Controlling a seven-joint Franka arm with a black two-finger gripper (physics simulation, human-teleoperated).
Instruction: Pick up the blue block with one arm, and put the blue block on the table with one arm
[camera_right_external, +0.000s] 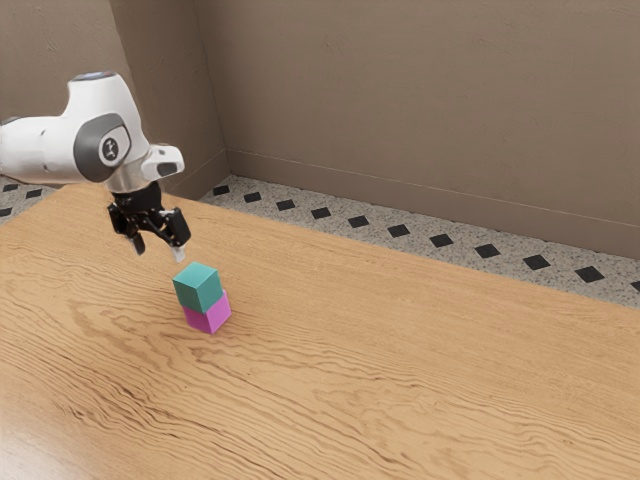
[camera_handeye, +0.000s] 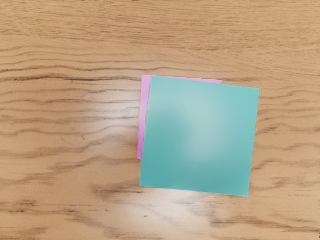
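My black gripper hangs above the table on the exterior view's left, its two fingers spread apart with nothing between them. Just beyond it toward the exterior view's right, and lower, the teal-blue block rests on top of a pink block. The pink one stands on the wooden table. From above, in the wrist view, the blue block covers most of the pink block, whose edges stick out along two sides.
Wood-grain tabletop surrounds the two stacked blocks. Behind the table's far edge are a tiled floor and a brown wall, away from the arm.
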